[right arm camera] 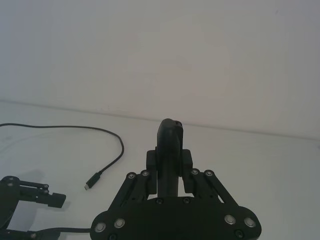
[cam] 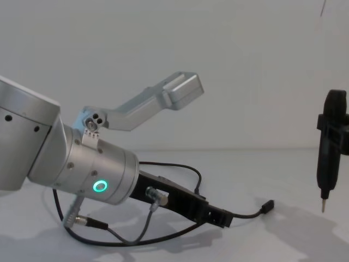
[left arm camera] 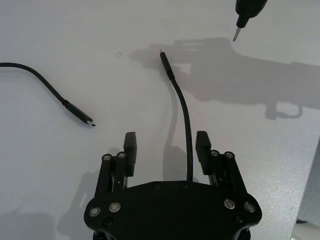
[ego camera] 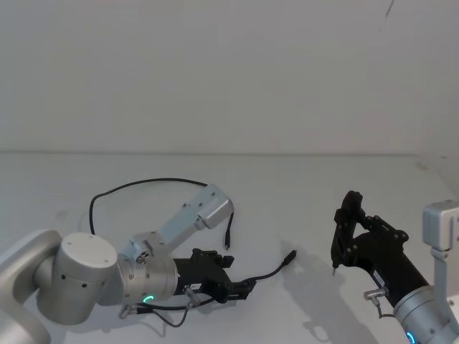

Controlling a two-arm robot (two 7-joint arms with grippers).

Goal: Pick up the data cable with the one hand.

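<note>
Data cable (left arm camera: 188,135), limp and light, lies between the open, empty left hand's (left arm camera: 166,142) jaws at lower centre; grip there. Right hand (right arm camera: 169,161) clamps a pen tool (cam: 327,147).

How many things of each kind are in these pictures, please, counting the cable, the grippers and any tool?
1 data cable
2 grippers: left gripper, open with the cable between its fingers; right gripper, shut on the tool
1 pointed tool
Total: 4
</note>
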